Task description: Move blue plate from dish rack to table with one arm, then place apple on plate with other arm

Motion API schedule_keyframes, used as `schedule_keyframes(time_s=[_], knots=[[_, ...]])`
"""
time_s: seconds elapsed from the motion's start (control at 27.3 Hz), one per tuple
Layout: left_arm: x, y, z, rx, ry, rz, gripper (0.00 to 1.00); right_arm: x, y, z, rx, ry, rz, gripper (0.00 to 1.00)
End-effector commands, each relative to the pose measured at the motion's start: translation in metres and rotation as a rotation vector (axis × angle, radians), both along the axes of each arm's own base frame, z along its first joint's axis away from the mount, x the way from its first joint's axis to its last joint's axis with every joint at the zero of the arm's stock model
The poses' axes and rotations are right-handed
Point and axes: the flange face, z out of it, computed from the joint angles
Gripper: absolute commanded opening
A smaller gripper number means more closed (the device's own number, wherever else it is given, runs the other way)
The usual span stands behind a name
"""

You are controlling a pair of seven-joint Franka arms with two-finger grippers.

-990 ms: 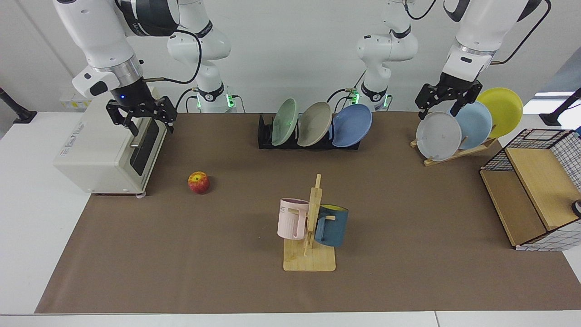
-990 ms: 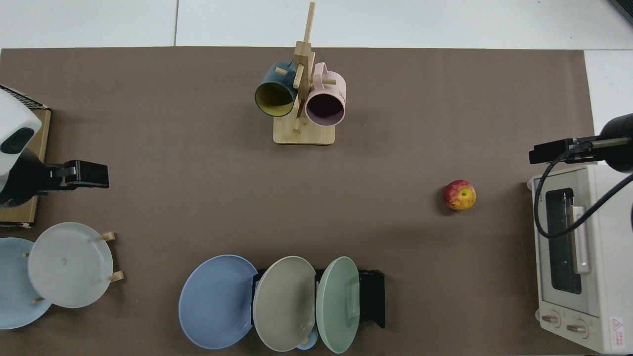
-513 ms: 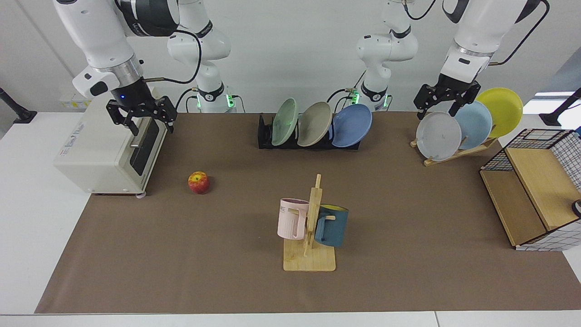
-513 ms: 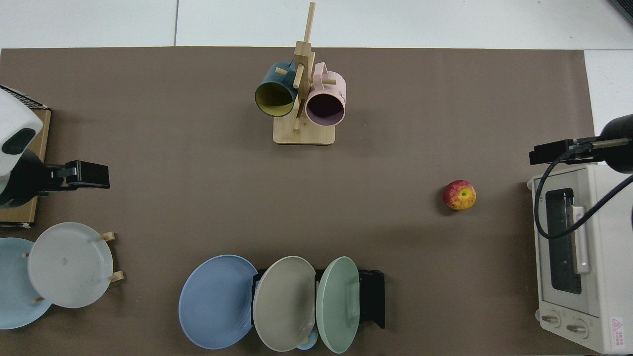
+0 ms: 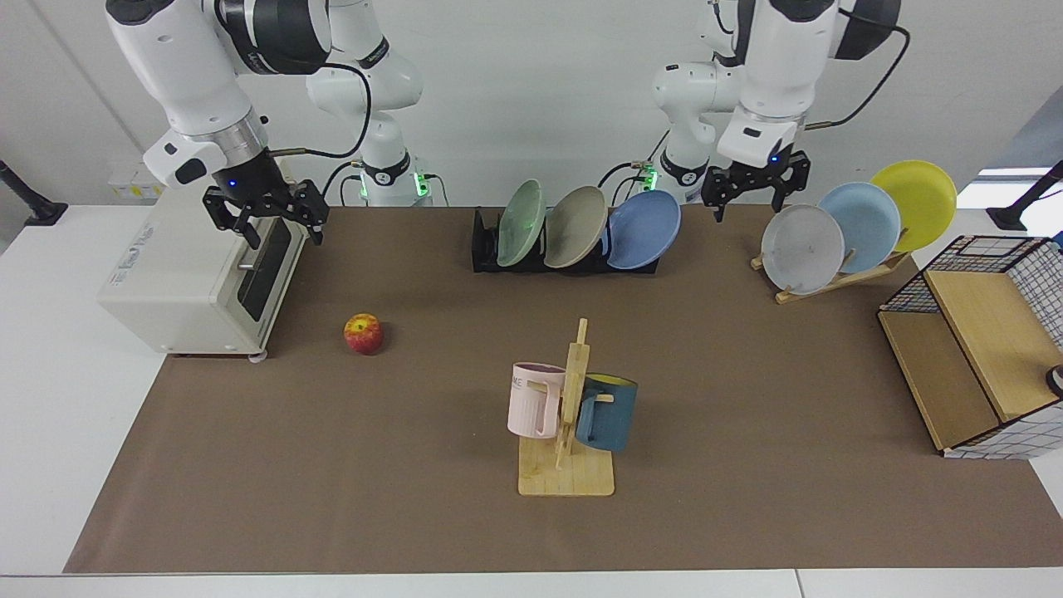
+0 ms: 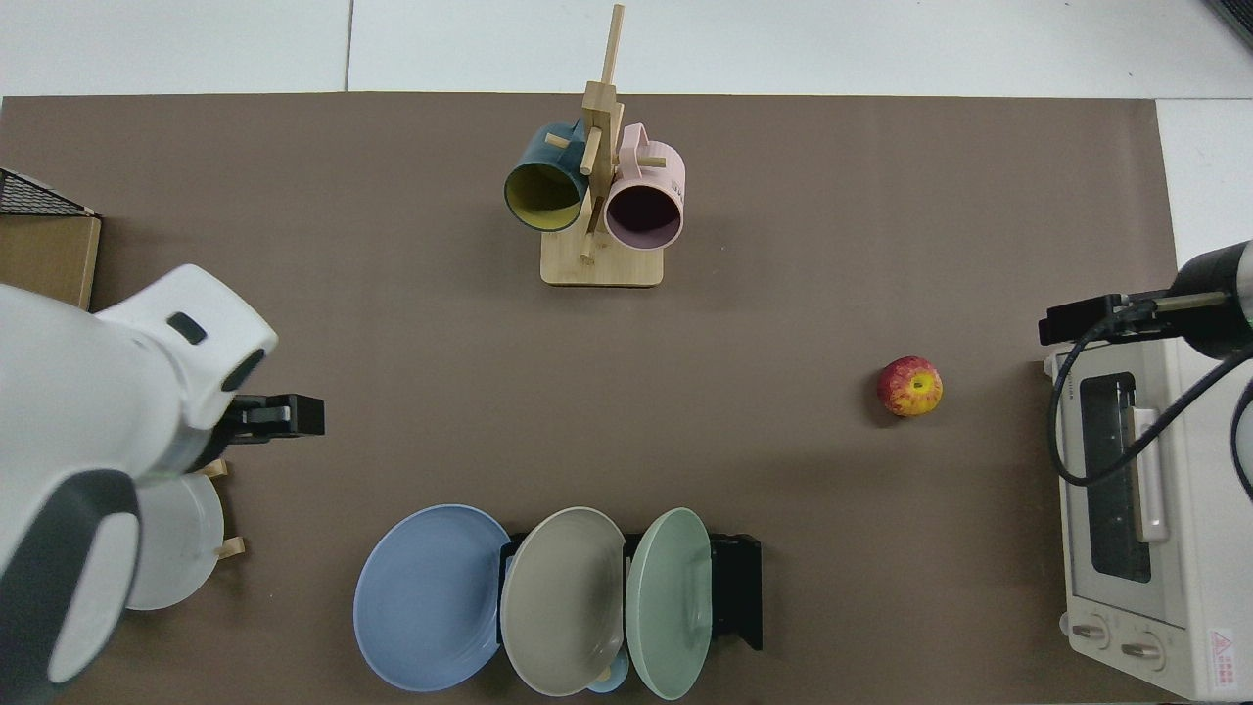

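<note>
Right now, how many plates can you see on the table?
6. Three lean in the black dish rack: pale green plate, beige plate, blue plate. Three lean on the wooden rack: grey plate, sky-blue plate, yellow plate. None seems hidden.

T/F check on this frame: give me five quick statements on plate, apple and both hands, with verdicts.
1. The blue plate sits in the dish rack. True.
2. The apple lies on the blue plate. False: it rests on the brown mat, near the toaster oven.
3. The left hand grips the blue plate. False: it hangs open and empty, between the dish rack and the wooden plate rack.
4. The right hand is open above the toaster oven. True.
5. The mug stand holds three mugs. False: two.
</note>
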Motion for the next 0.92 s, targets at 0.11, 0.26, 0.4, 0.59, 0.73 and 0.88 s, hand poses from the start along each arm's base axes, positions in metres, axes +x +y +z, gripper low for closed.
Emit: schedule_keyframes(time_s=[0.11,0.26,0.4,0.59,0.73,0.88], knots=[[-0.089,-0.035,-0.065,0.137,-0.091,-0.004,1.00,-0.006,0.005,-0.024,0.001,0.017,0.000,1.00],[-0.105,-0.041,-0.091,0.156,-0.100,0.001,1.00,-0.003,0.023,-0.060,-0.005,0.020,0.028,1.00],[-0.116,-0.050,-0.111,0.159,-0.132,0.018,1.00,-0.005,0.032,-0.101,-0.007,0.033,0.028,1.00],[-0.125,-0.044,-0.138,0.178,-0.092,-0.018,1.00,-0.005,0.037,-0.149,-0.010,0.029,0.034,1.00],[-0.134,-0.052,-0.155,0.180,-0.074,-0.036,1.00,-0.002,0.037,-0.179,-0.014,0.029,0.028,1.00],[-0.140,-0.052,-0.167,0.185,-0.051,-0.051,0.96,0.001,0.038,-0.193,-0.017,0.035,0.027,1.00]])
